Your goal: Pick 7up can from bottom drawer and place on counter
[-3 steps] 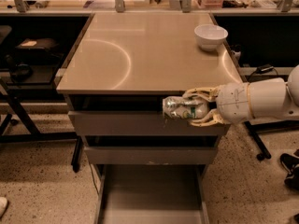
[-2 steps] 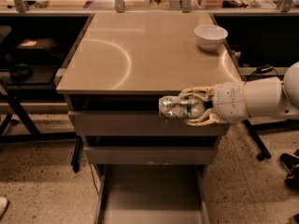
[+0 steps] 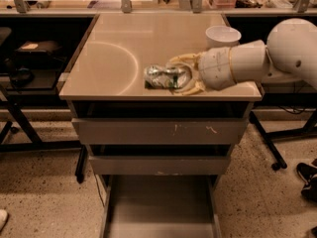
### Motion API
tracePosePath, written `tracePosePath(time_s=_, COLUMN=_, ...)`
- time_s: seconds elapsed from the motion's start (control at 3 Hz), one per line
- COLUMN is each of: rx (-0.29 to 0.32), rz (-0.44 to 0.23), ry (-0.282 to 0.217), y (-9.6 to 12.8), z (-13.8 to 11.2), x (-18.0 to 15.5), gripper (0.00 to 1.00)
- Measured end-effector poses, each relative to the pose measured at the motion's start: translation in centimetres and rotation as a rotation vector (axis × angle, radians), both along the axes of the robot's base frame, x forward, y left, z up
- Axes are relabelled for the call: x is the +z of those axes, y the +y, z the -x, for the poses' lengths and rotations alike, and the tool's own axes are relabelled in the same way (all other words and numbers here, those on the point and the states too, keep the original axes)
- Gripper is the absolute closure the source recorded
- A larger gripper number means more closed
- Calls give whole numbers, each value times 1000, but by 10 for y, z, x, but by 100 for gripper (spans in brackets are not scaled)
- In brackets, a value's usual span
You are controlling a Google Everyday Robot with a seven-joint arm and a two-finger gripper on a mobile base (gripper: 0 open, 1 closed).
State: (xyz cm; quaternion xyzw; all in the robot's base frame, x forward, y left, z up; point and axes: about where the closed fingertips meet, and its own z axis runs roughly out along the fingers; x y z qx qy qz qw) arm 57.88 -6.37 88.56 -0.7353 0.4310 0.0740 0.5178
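Gripper [image 3: 174, 77], reaching in from the right on the white arm [image 3: 257, 58], pale fingers [image 3: 184, 59] clasped around the 7up can [image 3: 161, 76]. The can lies sideways over the counter [image 3: 109, 48], near its front edge and right of centre; whether it touches the surface cannot be judged. Glossy beige top stretches left of the can; white bowl [image 3: 223, 35] at back right. Bottom drawer [image 3: 161, 207] pulled out over speckled floor [image 3: 39, 202]

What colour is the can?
The can is silver with green, camera view; the tool grips it over the counter.
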Motion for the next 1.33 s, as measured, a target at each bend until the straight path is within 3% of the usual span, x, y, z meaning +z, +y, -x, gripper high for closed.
tracePosePath(time_s=0.33, rx=22, rz=-16, ry=50, y=23, z=-47, x=16, gripper=100)
tracePosePath(time_s=0.67, rx=-10, rz=-76, ry=104, y=35, z=-102, x=27, gripper=100)
tracePosePath(time_s=1.0, rx=-121, rz=-141, ry=155, y=19, z=-151, x=22, gripper=100)
tracePosePath(time_s=1.33, rx=-284, rz=-178, ry=185, y=-11, z=-184, x=18, gripper=100)
